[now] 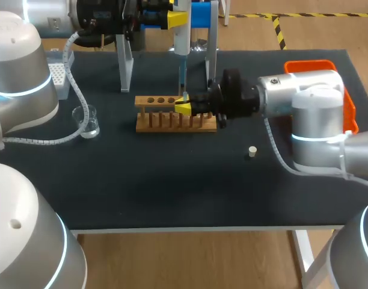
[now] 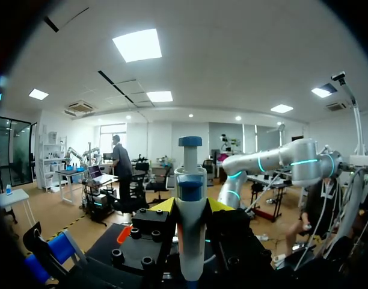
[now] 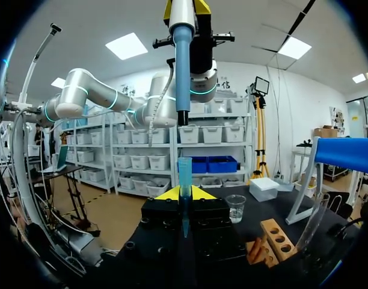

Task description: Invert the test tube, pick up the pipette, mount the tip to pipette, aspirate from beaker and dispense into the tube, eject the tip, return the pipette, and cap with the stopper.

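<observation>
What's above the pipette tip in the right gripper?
The pipette, held by the left gripper, hangs over the pipette tip, apart from it. Liquid in the tip cannot be made out.

Upright pipette — above rack

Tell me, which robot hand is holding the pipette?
The left gripper, held up high, grips the white and blue pipette. The right gripper, low by the wooden rack, holds a light-blue pipette tip instead.
</observation>
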`<state>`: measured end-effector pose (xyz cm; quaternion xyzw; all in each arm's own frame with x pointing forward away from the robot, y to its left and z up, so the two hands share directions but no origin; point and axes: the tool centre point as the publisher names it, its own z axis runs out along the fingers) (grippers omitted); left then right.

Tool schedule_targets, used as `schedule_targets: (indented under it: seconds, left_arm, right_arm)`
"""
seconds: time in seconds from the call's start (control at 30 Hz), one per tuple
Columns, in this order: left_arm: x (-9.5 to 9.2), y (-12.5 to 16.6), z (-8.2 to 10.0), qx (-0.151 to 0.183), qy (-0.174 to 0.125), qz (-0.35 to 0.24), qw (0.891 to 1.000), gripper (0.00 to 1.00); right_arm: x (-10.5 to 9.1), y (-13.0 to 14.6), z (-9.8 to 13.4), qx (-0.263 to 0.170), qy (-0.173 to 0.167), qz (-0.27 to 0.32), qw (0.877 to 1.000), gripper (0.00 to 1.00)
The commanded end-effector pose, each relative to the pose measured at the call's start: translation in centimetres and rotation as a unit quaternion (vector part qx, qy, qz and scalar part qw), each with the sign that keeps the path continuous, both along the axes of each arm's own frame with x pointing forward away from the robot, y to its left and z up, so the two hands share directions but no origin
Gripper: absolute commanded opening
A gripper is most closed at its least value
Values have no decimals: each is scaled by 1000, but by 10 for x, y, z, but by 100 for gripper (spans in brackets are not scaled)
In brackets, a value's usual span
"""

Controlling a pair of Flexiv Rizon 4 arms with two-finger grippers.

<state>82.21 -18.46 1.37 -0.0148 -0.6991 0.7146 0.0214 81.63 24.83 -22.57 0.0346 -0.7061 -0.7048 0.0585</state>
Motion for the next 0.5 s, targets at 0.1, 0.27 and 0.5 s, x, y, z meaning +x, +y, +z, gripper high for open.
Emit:
schedule_targets:
  seconds: [0.1,0.27,0.5]
  left_arm:
    - [0,0,1,1,0,0,1000,0]
    - [0,0,1,1,0,0,1000,0]
    - [0,0,1,1,0,0,1000,0]
  right_arm:
    - [-1,3,-1,0,1,0,1000,0]
    - [-3,4,0,1,4,1,1000,0]
    - [-4,3,4,0,1,0,1000,0]
